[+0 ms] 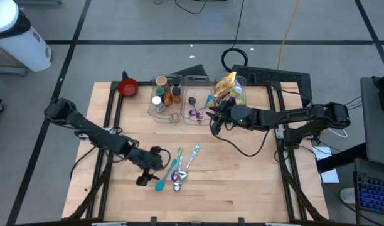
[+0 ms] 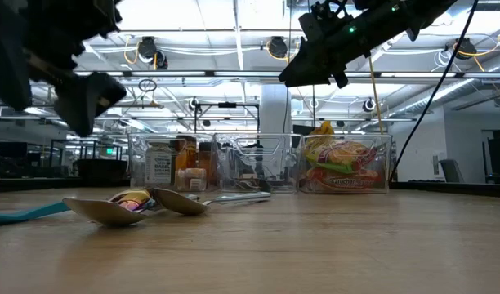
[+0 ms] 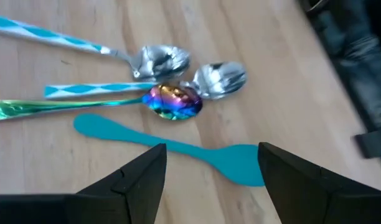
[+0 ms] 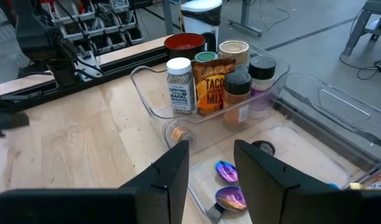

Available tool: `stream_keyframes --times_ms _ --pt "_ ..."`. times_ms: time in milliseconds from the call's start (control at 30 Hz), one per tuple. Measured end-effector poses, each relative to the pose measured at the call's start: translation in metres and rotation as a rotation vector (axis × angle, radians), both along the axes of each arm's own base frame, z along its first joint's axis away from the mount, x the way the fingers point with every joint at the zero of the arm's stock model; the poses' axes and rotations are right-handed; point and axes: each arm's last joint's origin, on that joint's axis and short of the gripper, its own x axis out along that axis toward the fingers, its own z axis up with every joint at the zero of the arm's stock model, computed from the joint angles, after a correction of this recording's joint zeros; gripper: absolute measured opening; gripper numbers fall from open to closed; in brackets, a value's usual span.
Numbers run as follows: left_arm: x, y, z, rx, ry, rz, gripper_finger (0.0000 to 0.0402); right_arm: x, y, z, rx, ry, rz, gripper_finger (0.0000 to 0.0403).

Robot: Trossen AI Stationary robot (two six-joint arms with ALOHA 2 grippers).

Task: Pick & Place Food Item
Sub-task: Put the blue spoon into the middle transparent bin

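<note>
Over the middle clear plastic bin (image 1: 198, 85), right gripper (image 1: 212, 122) hangs with fingers spread, nothing held. Food item, a crinkly yellow and red snack bag (image 1: 227, 86), sits in the rightmost clear bin (image 1: 242, 81), just right of that gripper. Clear bin of spice jars and a taco mix packet (image 4: 210, 84) sits left of it, red bowl (image 1: 128, 87) further left. Left gripper (image 3: 210, 163) low at near centre, fingers apart and empty, over a teal plastic spatula (image 3: 178, 147) beside an iridescent spoon (image 3: 173, 101) and two silver spoons with blue-white handles (image 3: 159, 60).

Risk: right gripper drops into the middle bin and grabs spoons, not the bag, since it is off to the bag's left. Bag is slick and puffy, may slip or catch the bin wall on lift.

Hard to tell: bag's lower half behind the bin wall, no drop spot visible, low view shows arms only as dark shapes
</note>
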Motion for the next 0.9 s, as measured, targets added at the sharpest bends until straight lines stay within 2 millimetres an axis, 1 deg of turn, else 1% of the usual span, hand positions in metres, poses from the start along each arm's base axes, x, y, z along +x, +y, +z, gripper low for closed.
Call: stream_keyframes --times_ms 100,200,300,467,700,800,900 --pt "0.008 -0.004 -0.014 0.017 0.011 -0.012 0.0262 0.0 0.0 0.0 0.0 0.0 0.0 0.0119" --pt "0.018 -0.009 -0.022 0.019 -0.037 -0.075 0.0262 0.0 0.0 0.0 0.001 0.004 0.0 0.0119" --pt "0.023 -0.013 -0.034 0.032 -0.039 -0.118 0.0262 0.0 0.0 0.0 0.001 0.004 0.0 0.0118" --pt "0.029 -0.01 -0.054 0.107 0.001 -0.125 0.0262 0.0 0.0 0.0 0.0 0.004 0.0 0.0117" --pt "0.031 -0.004 -0.059 0.091 0.034 -0.119 0.0262 0.0 0.0 0.0 -0.001 0.005 0.001 0.0116" --pt "0.028 0.0 -0.056 0.124 0.058 -0.118 0.0262 0.0 0.0 0.0 0.0 0.005 0.0 0.0115" --pt "0.023 0.008 -0.054 0.183 0.102 -0.076 0.0262 0.0 0.0 0.0 0.0 0.004 0.0 0.0116"
